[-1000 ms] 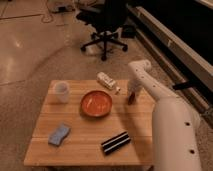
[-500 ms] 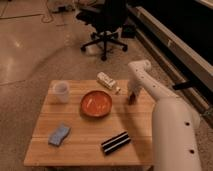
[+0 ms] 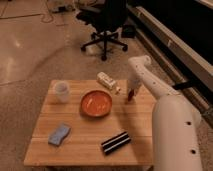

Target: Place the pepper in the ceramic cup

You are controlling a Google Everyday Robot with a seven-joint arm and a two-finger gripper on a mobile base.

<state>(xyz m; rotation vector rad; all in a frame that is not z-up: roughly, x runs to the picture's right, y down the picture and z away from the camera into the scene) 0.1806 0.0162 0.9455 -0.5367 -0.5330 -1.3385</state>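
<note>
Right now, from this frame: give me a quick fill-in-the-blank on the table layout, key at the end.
1. The ceramic cup stands near the table's far ____ corner in the camera view.
2. Between the cup and the hand sits the orange-red ____.
3. The hand holds the pepper, near the table's ____ edge in the image.
4. The blue sponge lies ____ to the camera than the cup.

Missing words: left; bowl; right; nearer

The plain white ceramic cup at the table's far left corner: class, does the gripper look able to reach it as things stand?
Probably yes: the gripper hangs at the right side, and only the low orange-red bowl lies before the white ceramic cup.
</note>
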